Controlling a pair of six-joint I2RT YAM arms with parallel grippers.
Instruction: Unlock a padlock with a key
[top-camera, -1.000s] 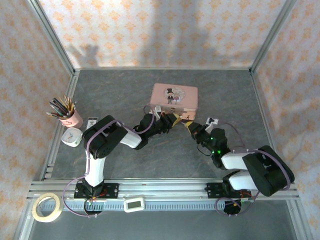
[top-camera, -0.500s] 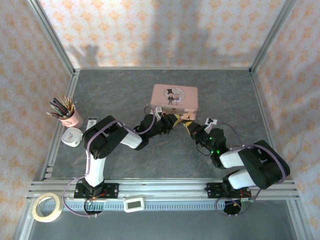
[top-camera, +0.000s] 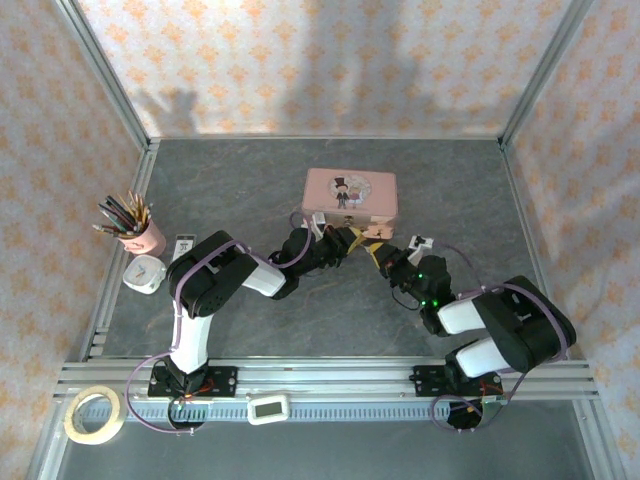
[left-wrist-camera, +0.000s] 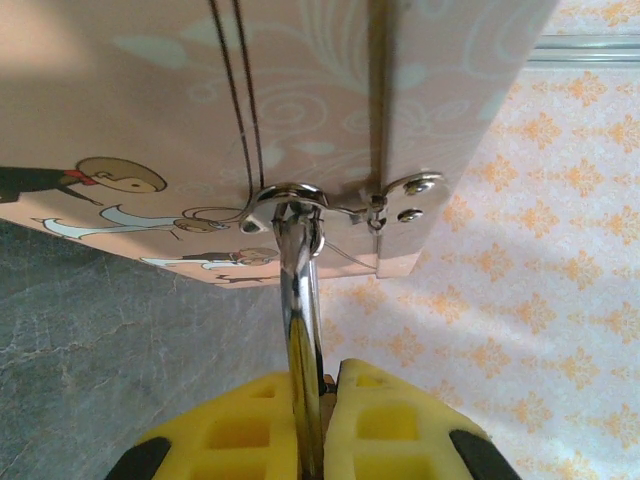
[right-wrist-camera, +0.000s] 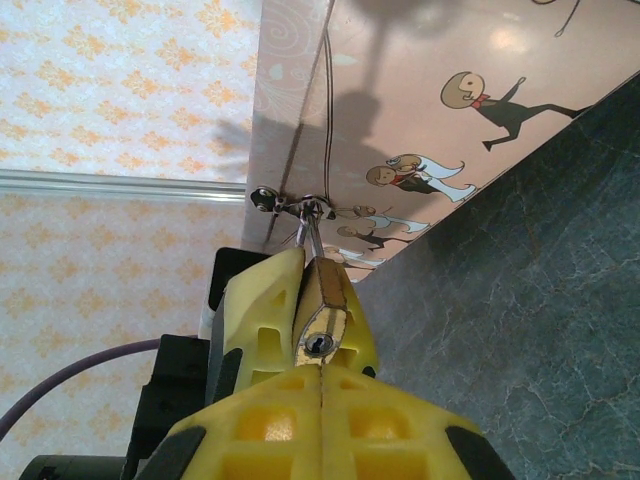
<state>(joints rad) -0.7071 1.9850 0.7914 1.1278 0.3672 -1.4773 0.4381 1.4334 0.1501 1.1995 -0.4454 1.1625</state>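
Note:
The pink picture tin lies mid-table, and a small brass padlock hangs from its front hasp by a thin silvery shackle. My left gripper is shut on the padlock, with its yellow fingers on both sides of the brass body. The keyhole faces the right wrist camera. My right gripper is shut just below the keyhole, pads pressed together; no key shows between them. From above, the left gripper and right gripper meet at the tin's front edge.
A pink cup of pencils, a white clock and a small remote stand at the left. A tape roll and a white device sit on the near rail.
The right arm has folded in and its gripper has edged a little towards the padlock. The left arm and the tin have stayed put.

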